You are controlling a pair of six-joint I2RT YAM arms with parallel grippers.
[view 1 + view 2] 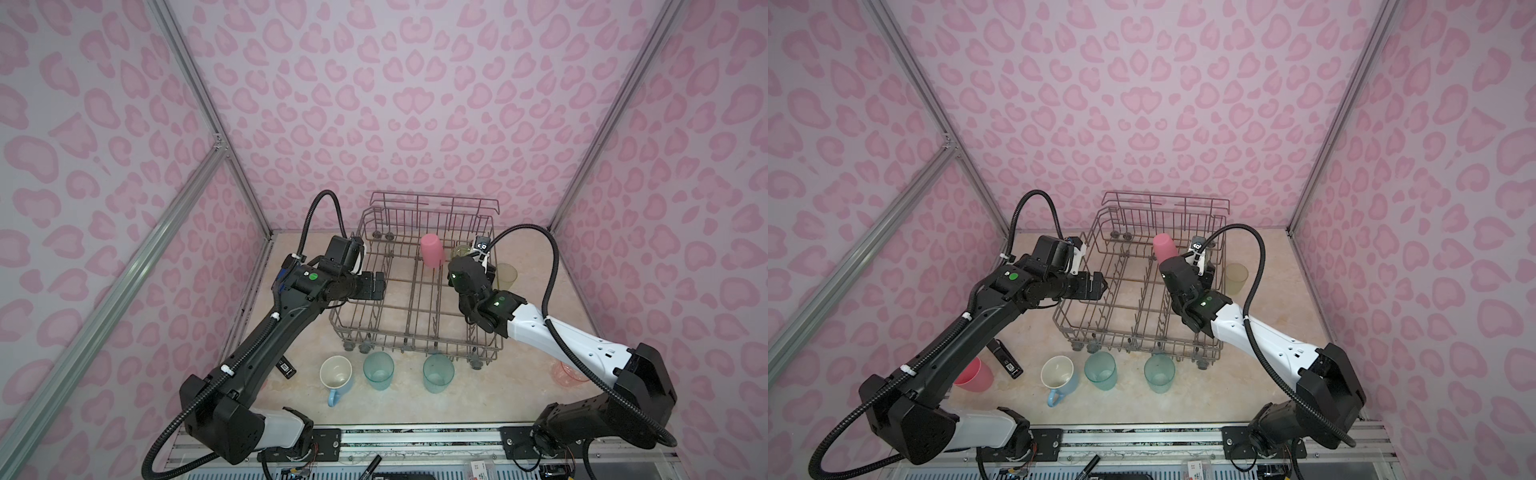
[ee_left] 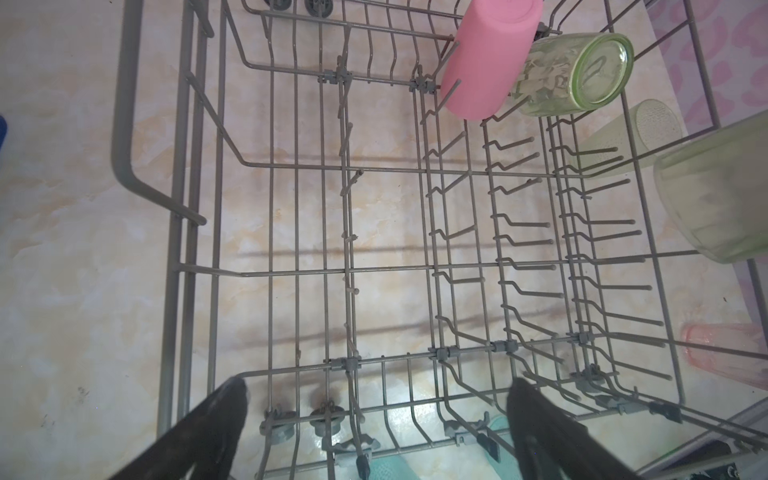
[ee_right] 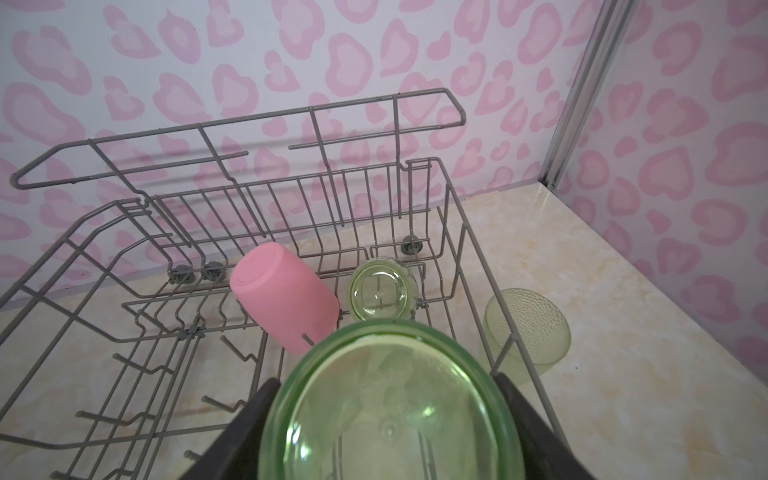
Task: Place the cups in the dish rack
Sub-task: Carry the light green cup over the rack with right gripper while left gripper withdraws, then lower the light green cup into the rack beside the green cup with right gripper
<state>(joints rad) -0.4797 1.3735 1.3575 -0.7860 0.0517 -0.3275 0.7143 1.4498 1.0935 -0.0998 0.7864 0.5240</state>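
Grey rack [image 2: 124,83]: pink cup [image 2: 486,58], glass [image 2: 577,75] | left end effector [image 2: 378,388] open | right end effector [image 3: 384,392] gripping tumbler [image 3: 386,436]

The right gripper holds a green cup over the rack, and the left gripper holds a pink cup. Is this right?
The left part is wrong: the left gripper is open and empty, as the left wrist view shows; the pink cup sits in the rack.

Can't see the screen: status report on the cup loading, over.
Left gripper open, empty, over dish rack. Right gripper shut on green glass cup, above the rack. Pink cup already racked; nothing seen in the way.
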